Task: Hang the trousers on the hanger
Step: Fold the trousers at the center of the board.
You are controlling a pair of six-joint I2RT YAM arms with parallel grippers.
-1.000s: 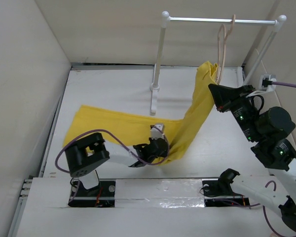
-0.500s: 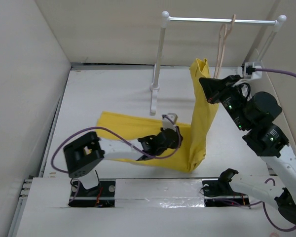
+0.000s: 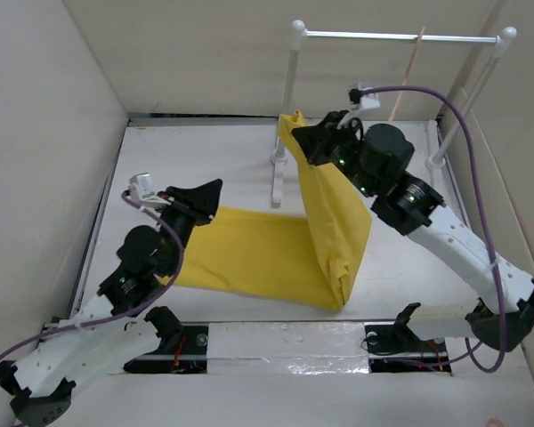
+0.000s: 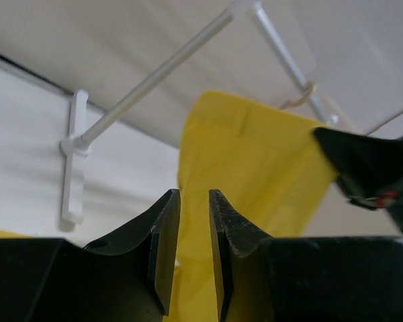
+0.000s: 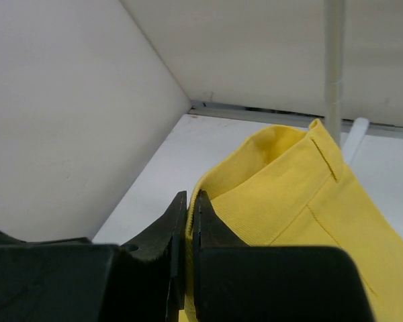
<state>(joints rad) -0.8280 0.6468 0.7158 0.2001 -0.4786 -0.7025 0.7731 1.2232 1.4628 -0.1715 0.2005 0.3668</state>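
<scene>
- White table [image 3: 240,169] boxed in by pale walls. Count: one trousers, one hanger, one rail on two posts, two grippers.
- Left gripper [image 3: 212,189], well left of the rail's left post: jaws slightly apart, nothing between them. It hangs over the flat cloth's left end.
- Trousers [image 3: 249,258]: bright yellow, bent into an L. One stretch lies flat on the table, near side of the rail's left post. The other rises from a fold up to a stitched edge just right of that post.
- Rail [image 3: 392,36]: white, at the far side of the table.
- Right gripper [image 3: 304,142], just right of the rail's left post: clamped on the trousers' raised top edge.
- Hanger [image 3: 414,62]: thin beige, hangs from the rail towards its right end, seen edge-on and apart from the cloth.
- Versus a second ago: the left gripper was closed, low at the fold; now released and pulled off left. The right gripper carried the top edge from by the hanger over to the left post. The fold moved right.
</scene>
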